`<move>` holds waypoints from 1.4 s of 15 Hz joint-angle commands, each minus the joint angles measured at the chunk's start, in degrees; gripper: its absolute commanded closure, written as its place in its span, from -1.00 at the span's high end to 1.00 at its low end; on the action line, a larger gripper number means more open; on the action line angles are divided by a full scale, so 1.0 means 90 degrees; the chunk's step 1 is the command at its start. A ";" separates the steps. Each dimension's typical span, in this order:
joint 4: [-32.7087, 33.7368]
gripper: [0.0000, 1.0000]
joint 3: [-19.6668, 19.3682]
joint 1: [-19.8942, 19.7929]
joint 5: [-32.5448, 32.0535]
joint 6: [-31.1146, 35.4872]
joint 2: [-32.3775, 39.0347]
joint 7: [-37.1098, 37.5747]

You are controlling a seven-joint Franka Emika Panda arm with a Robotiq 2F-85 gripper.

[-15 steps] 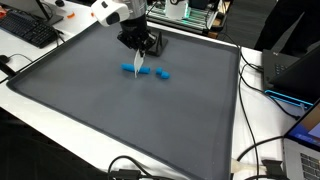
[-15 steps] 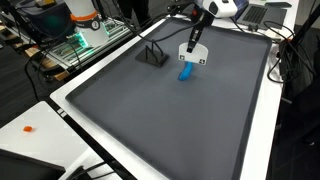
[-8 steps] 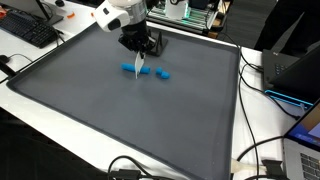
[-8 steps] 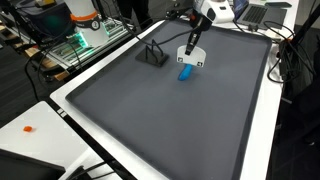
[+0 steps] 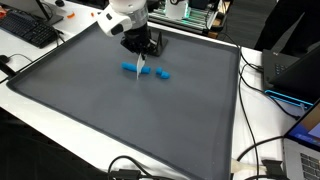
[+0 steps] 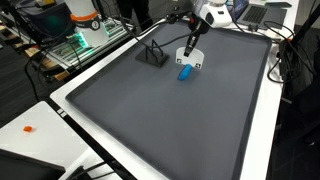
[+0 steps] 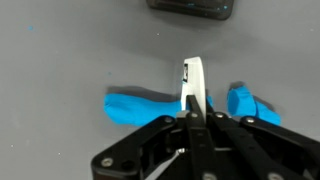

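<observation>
My gripper (image 7: 193, 112) is shut on a broad, flat white tool (image 7: 194, 80) and holds it upright, tip down, over a grey mat (image 5: 110, 120). In the wrist view the tool lies across a long blue piece (image 7: 140, 108), near its right end, beside a small blue piece (image 7: 248, 103) on the mat. Both exterior views show the gripper (image 5: 139, 52) (image 6: 192, 40) above the blue pieces (image 5: 130, 68) (image 6: 185, 73), with the white tool (image 5: 139, 66) (image 6: 190, 55) hanging down across the long one. I cannot tell whether the tip touches the mat.
A black object (image 7: 190, 8) (image 6: 152, 56) sits on the mat just beyond the blue pieces. The mat (image 6: 170, 120) has a dark grey raised border. A keyboard (image 5: 28, 30), cables (image 5: 262, 150) and electronics (image 6: 85, 35) lie around the table.
The arm's wrist has shifted slightly down toward the mat. The white tool stays held and the blue pieces have not moved.
</observation>
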 commanded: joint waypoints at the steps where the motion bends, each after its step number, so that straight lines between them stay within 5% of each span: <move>1: -0.0135 -0.98 0.0058 -0.0036 -0.0013 0.0150 0.0208 0.0007; 21: -0.0098 -0.98 0.0234 -0.0127 0.0486 -0.0161 0.0154 -0.0071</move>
